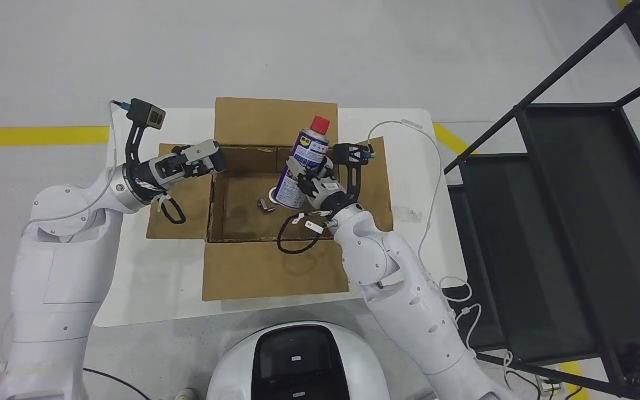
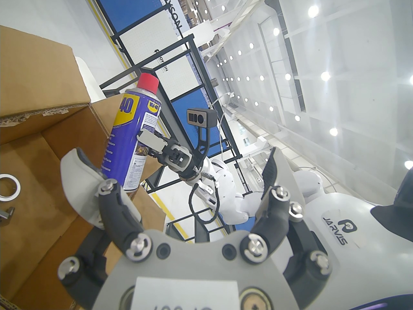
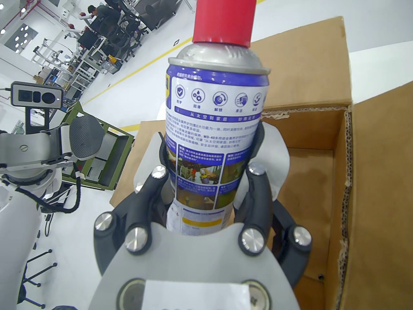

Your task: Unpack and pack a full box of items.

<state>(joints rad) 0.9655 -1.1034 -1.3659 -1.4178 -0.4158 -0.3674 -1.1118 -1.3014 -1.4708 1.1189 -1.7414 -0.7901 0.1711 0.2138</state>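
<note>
A blue and yellow spray can (image 1: pixel 303 161) with a red cap is held upright above the right side of the open cardboard box (image 1: pixel 233 262). My right gripper (image 1: pixel 316 184) is shut on the spray can (image 3: pixel 215 120) around its lower half. The same spray can (image 2: pixel 133 133) stands in the left wrist view with the right gripper (image 2: pixel 151 145) on its side. My left gripper (image 1: pixel 212 158) stays at the box's left wall, near the back corner. My left gripper (image 2: pixel 176 179) is open with nothing between its fingers.
Inside the box lie a small metal part (image 1: pixel 268 206) and a metal ring (image 2: pixel 8 187). The box flaps are folded out on all sides. A white cable (image 1: pixel 428 180) runs over the table's right side. A dark metal rack (image 1: pixel 560 220) stands to the right.
</note>
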